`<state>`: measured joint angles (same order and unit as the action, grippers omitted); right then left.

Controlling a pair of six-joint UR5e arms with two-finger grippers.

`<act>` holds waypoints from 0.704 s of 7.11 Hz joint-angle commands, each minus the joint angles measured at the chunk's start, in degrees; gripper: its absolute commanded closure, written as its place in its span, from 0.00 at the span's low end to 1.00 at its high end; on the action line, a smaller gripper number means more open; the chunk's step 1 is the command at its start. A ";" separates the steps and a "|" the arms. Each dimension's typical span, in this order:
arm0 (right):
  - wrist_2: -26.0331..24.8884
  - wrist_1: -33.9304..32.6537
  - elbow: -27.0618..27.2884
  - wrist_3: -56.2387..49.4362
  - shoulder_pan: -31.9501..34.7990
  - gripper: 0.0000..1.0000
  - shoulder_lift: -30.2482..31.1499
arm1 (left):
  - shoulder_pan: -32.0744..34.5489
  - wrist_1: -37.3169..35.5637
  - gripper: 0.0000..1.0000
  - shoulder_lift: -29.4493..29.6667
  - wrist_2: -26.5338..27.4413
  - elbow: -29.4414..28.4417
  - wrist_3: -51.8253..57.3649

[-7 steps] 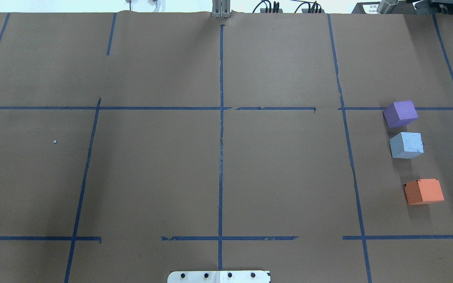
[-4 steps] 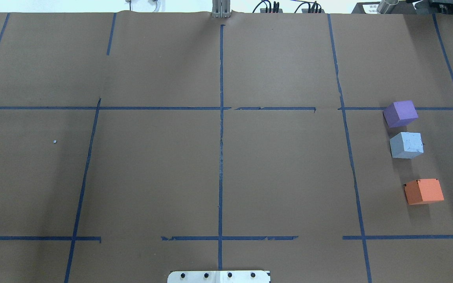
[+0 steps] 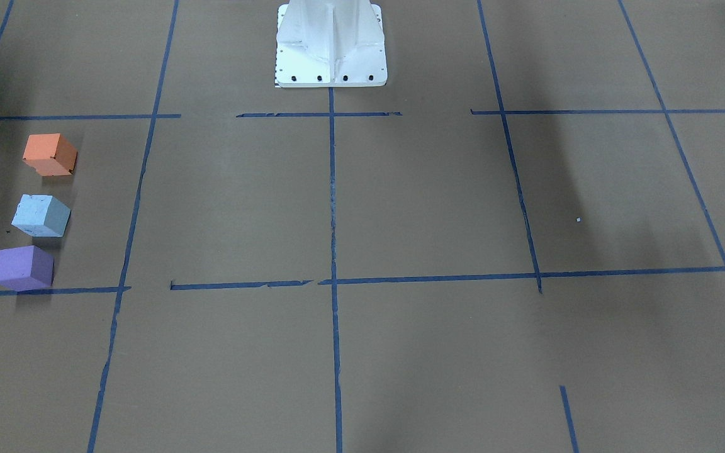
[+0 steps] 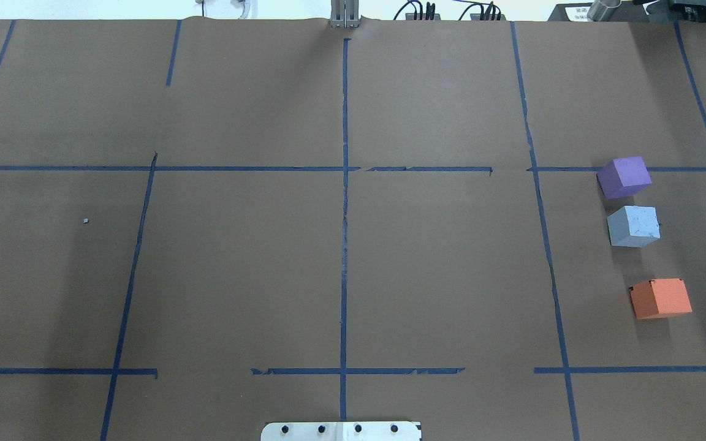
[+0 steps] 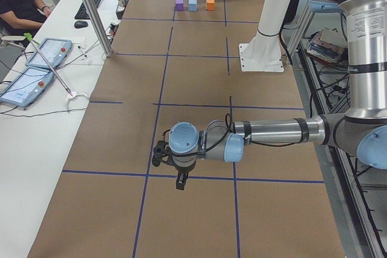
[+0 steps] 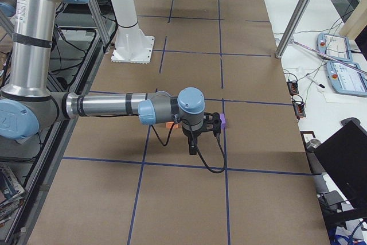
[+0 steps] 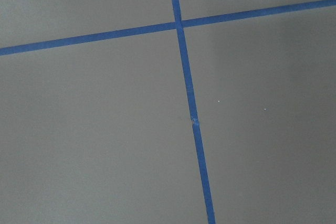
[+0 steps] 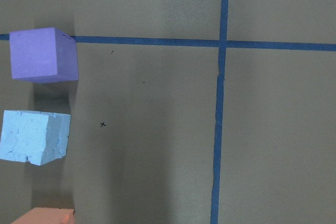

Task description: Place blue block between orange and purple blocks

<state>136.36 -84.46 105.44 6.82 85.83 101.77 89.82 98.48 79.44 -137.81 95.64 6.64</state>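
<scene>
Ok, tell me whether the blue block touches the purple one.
Apart. The right wrist view shows a plain gap between the blue block and the purple block.

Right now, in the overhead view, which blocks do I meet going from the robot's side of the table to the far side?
Near to far: orange foam cube → pale blue foam cube → purple foam cube.

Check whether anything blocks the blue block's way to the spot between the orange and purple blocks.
Nothing visible does. The light blue foam cube already sits in the gap between the purple foam cube and the orange foam cube, touching neither, with only bare brown paper between them.
</scene>
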 commanded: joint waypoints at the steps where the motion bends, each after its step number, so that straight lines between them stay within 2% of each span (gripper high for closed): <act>1: 0.22 0.00 0.90 -0.14 -0.31 0.00 0.10 | 0.00 -0.13 0.00 -0.16 0.17 -0.28 -0.05; 3: 0.66 0.00 3.19 -0.05 -0.22 0.00 0.71 | 0.00 -0.30 0.00 -0.25 0.25 -0.54 0.04; 5: 0.75 0.17 3.19 0.04 -0.13 0.00 0.63 | 0.18 -0.22 0.00 -0.77 0.08 -0.72 0.04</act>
<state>137.09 -84.42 108.49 6.82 85.63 102.38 89.94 98.22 79.02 -137.61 95.11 6.68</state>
